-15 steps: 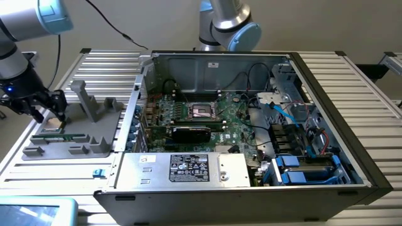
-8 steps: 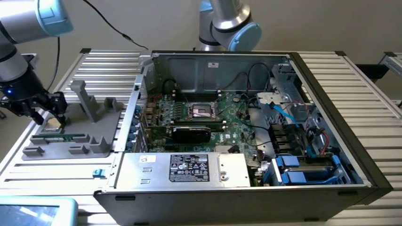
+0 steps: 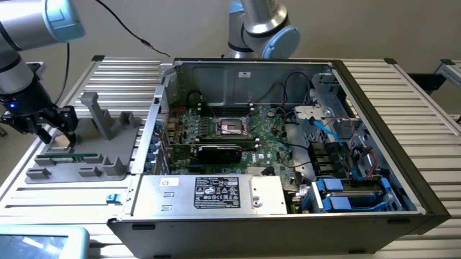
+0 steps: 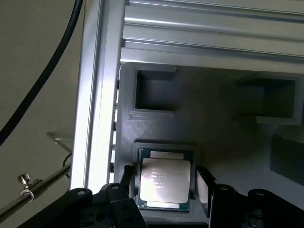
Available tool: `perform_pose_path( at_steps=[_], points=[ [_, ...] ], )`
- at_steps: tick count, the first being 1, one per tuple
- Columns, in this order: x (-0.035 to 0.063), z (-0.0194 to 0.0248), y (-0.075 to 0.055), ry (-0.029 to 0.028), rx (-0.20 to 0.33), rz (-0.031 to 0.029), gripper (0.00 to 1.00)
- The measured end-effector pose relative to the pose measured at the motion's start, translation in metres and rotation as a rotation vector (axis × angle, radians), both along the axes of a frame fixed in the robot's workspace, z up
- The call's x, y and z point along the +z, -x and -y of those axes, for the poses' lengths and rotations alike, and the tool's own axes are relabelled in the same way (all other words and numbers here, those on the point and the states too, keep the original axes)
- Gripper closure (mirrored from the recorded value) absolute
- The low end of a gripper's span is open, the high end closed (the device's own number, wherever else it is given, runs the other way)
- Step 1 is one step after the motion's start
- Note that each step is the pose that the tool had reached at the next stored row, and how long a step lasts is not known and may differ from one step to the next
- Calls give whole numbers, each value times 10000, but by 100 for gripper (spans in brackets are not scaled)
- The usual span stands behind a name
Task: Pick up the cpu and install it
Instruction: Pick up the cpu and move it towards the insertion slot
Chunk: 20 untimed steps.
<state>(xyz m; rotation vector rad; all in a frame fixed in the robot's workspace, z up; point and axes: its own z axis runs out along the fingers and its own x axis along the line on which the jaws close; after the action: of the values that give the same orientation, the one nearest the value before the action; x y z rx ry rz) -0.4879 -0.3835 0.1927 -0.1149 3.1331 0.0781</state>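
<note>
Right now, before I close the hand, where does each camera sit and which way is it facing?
Exterior view: off the arm, high up, looking down on the open computer case and, at the exterior view's left, the grey holder; the arm and hand show there.
Wrist view: on the wrist, looking past the open hand's fingers at the cpu lying in its recess.
Shared: hand, cpu, grey holder.
</note>
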Motion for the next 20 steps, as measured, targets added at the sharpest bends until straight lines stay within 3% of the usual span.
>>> perform_pose_path(
  at_steps=[20],
  points=[
    [-41, 10, -13, -15, -177, 3, 38]
  ],
)
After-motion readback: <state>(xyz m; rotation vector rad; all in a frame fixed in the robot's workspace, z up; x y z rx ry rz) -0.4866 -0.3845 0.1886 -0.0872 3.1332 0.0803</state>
